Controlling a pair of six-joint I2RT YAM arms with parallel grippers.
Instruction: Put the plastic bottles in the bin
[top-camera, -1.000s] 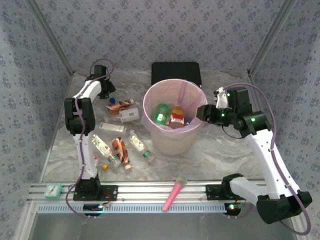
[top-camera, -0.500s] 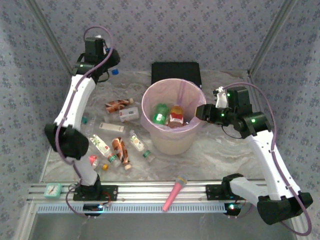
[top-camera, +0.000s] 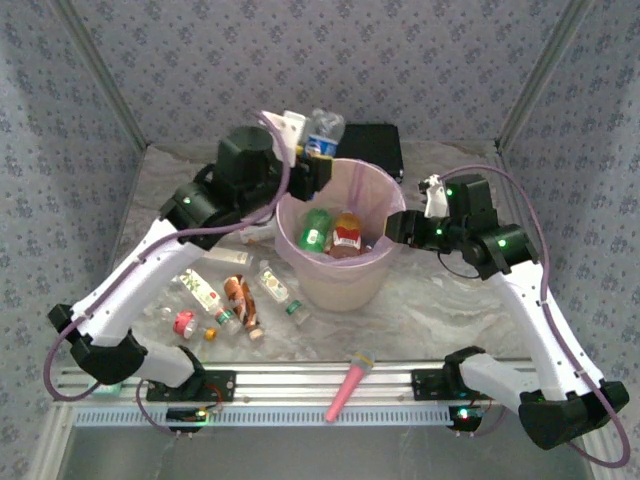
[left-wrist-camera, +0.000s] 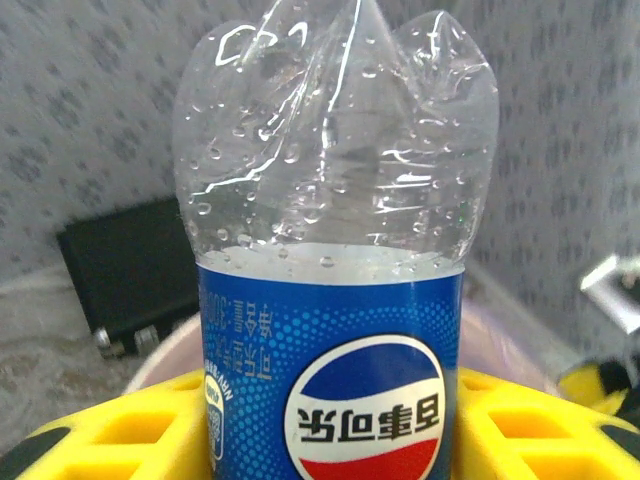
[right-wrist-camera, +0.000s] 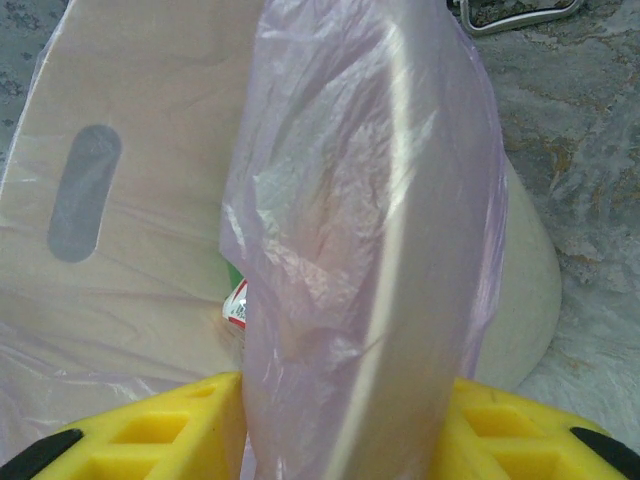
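My left claw pinches a clear Pepsi bottle by its blue label, which reads upside down in my wrist view. It holds the bottle above the far rim of the bin, at about 11 o'clock. My right claw is clamped on the bin at 3 o'clock, with the rim and the pink bag caught in its grip. Inside the bin lie a green bottle and a brown bottle with a red label. At 12 o'clock, just behind the bin, sits a flat black box. At 8 to 9 o'clock, loose bottles lie scattered on the surface, with my left arm crossing above them. At 6 o'clock, near the rail, lies a pink microphone-shaped stick.
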